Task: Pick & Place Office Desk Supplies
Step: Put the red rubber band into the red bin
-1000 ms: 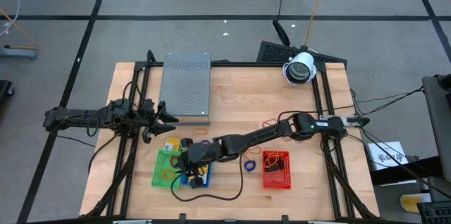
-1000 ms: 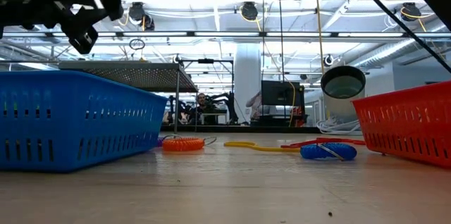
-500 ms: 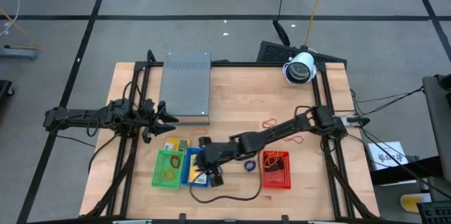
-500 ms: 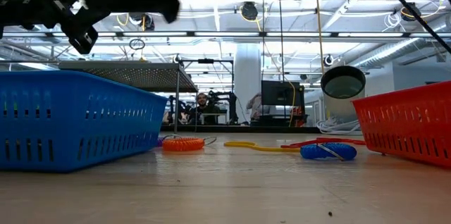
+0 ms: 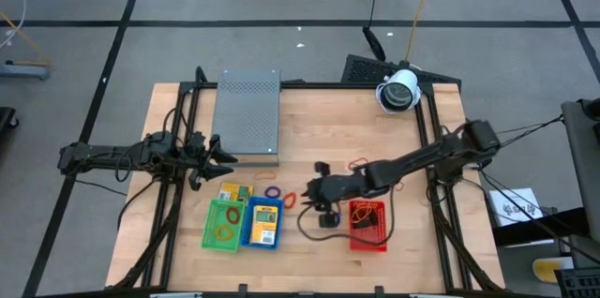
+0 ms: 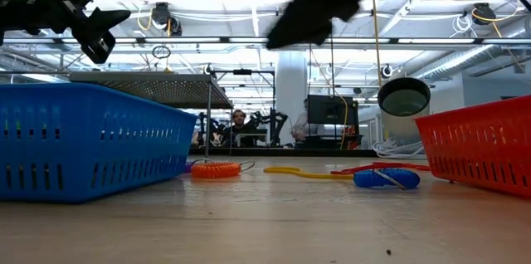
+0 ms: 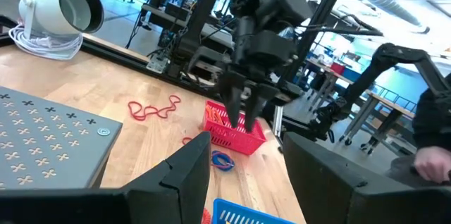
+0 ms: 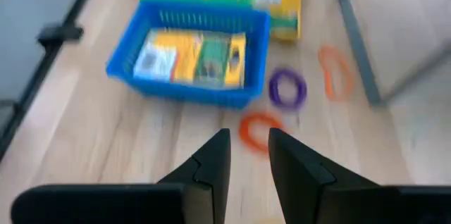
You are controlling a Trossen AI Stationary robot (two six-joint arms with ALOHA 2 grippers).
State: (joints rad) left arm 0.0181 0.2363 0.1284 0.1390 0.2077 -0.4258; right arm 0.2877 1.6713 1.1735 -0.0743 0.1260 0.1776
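Yellow packets (image 8: 190,58) lie in the blue basket (image 5: 262,223), and another packet (image 5: 232,192) rests flat on the table beside it. Purple (image 8: 287,86) and orange (image 8: 257,129) rubber-band loops lie flat on the wood, with a blue loop (image 6: 386,178) nearer the red basket (image 5: 367,225). My right gripper (image 8: 250,160) hangs above the table between the blue and red baskets. It slants down over the orange loop, open by a narrow gap with nothing in it. My left gripper (image 7: 246,175) waits open at the table's left edge, pointing level.
A green basket (image 5: 223,225) with loops stands left of the blue one. The grey perforated box (image 5: 248,115) lies at the far left. Red bands (image 5: 359,162) lie toward the right. A white lamp (image 5: 398,92) sits at the far right corner.
My right gripper has swept from above the blue basket toward the table's right edge and slightly toward the far edge. It stayed off the table and uncovered the packets in the basket.
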